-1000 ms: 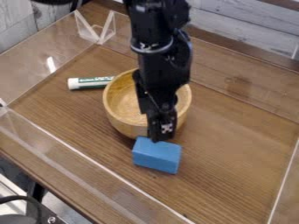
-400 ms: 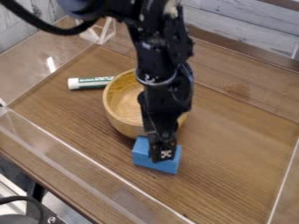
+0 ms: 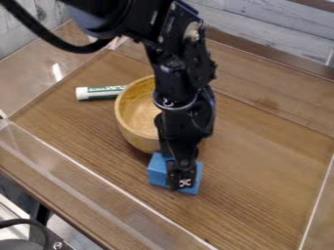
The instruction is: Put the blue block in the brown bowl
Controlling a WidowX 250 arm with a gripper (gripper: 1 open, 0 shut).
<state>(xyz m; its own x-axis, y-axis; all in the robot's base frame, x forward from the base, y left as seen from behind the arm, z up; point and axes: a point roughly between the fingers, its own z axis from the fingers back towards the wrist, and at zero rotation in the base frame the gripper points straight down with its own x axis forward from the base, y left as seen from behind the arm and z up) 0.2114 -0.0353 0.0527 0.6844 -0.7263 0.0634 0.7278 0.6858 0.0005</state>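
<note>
In the single camera view, the black robot arm (image 3: 177, 68) reached in from the upper left and bent so that its forearm hung almost vertically over the wooden tabletop (image 3: 261, 137). Its black gripper (image 3: 183, 176) pointed straight down, with its jaws spread apart, down at the small bright-blue rectangular block (image 3: 160, 171); whether the fingers touched the block's faces could not be told. The block lay flat on the table, just in front of the round light-brown wooden bowl (image 3: 135, 115) and outside it, close to the bowl's near wall. The arm's lower part crossed in front of the bowl's right side. To the left of the bowl, a thin white marker with green markings (image 3: 98, 93) lay on the table.
</note>
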